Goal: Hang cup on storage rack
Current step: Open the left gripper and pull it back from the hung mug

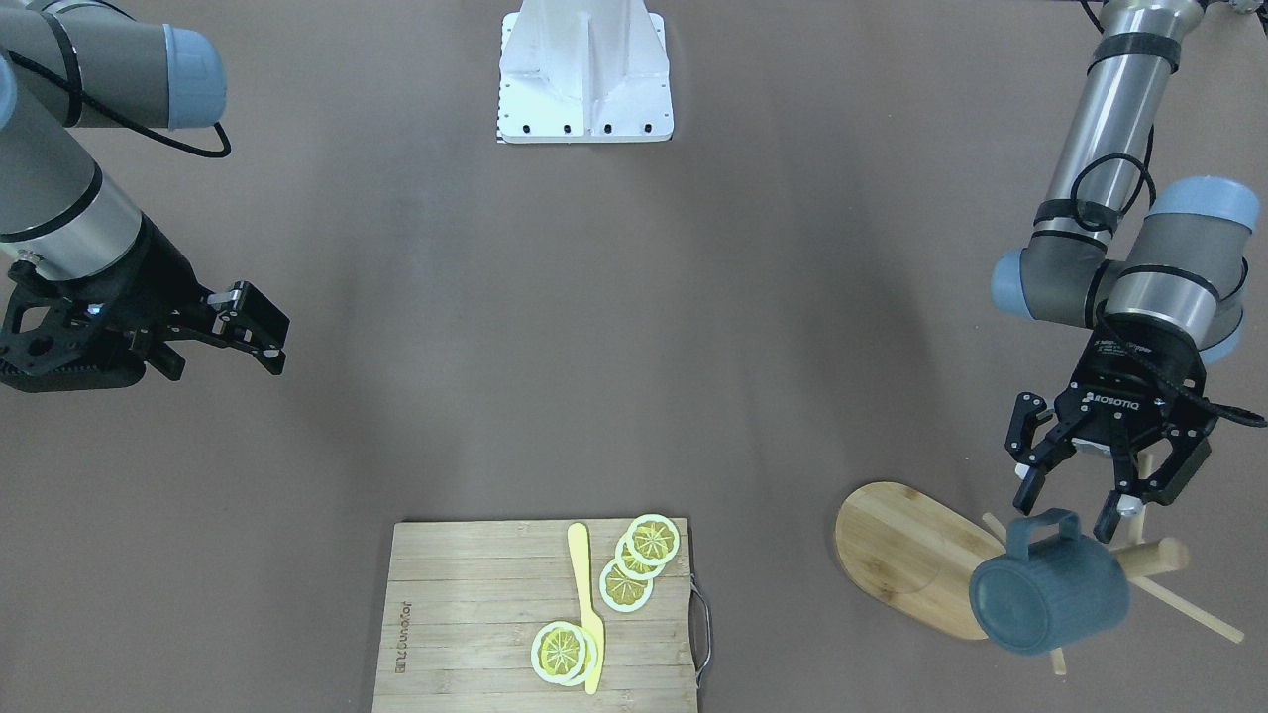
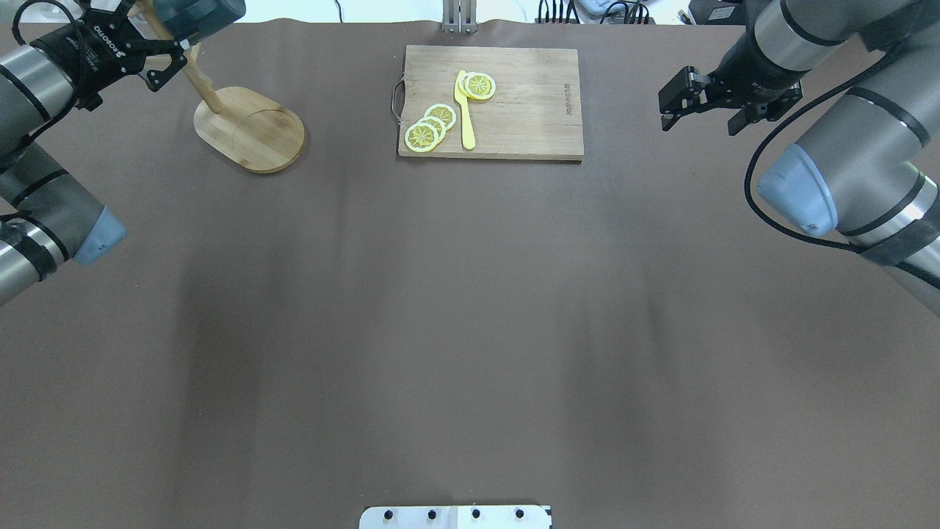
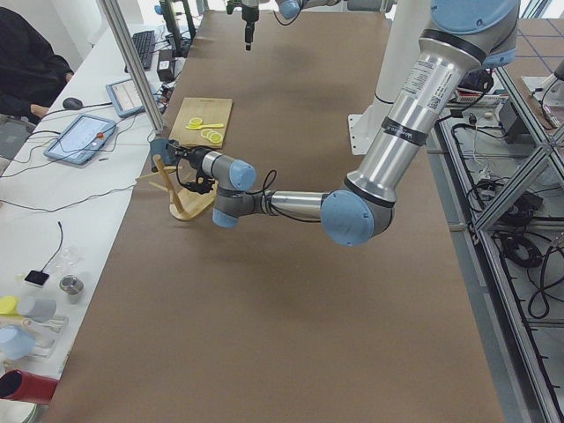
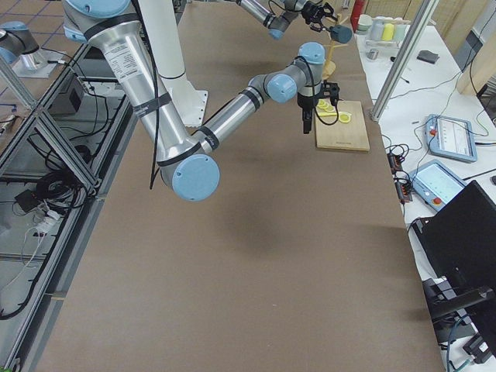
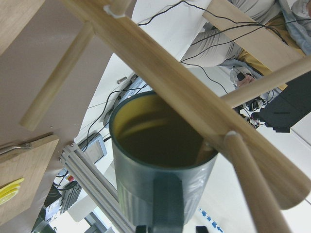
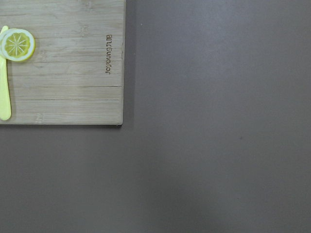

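The slate-blue cup (image 1: pixel 1050 594) is up against the post of the wooden storage rack (image 1: pixel 911 550), off the table. In the left wrist view its yellowish mouth (image 5: pixel 160 141) faces the post (image 5: pixel 194 107), and its handle (image 5: pixel 169 204) points back at the gripper. My left gripper (image 1: pixel 1070 503) is open, a finger on either side of the handle with small gaps. I cannot tell whether a peg passes through the handle. My right gripper (image 1: pixel 277 344) hangs open and empty over bare table, far from the rack.
A slatted cutting board (image 1: pixel 475 614) with a metal handle lies near the table's far edge, carrying lemon slices (image 1: pixel 654 540) and a yellow knife (image 1: pixel 586 604). The white robot base (image 1: pixel 584 74) stands on the robot's side. Thin pegs (image 1: pixel 1189 606) stick out around the cup.
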### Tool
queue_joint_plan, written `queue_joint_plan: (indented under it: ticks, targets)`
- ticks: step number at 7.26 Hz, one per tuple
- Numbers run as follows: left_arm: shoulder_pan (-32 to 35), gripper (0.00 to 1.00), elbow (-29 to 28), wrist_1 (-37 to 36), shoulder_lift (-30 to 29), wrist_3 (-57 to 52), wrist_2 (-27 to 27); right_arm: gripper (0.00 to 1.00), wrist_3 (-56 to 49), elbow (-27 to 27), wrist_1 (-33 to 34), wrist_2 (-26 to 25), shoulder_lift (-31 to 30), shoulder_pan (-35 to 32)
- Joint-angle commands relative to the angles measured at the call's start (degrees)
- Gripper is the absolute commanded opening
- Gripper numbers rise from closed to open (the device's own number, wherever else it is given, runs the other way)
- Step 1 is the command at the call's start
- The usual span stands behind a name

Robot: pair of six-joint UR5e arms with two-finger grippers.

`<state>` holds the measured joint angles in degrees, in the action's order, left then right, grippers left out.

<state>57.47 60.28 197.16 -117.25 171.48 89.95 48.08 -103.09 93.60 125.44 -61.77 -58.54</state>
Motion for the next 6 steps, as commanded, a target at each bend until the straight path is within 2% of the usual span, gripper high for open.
queue_joint_plan:
  ticks: [1, 4, 6]
  targets:
    - [2.7, 0.98, 0.8, 0.2, 0.2, 0.3, 3.3, 1.0, 0.0, 0.0, 0.0, 0.1, 0.1, -0.1]
    - [12.5, 0.98, 8.1, 0.3, 7.9, 1.2, 15.5, 1.0, 0.1, -0.2, 0.0, 0.1, 0.0, -0.1]
    - [16.5, 0.98, 17.1, 0.3, 15.7, 0.7, 20.9, 1.0, 0.0, -0.4, 0.1, 0.1, -0.5, -0.3]
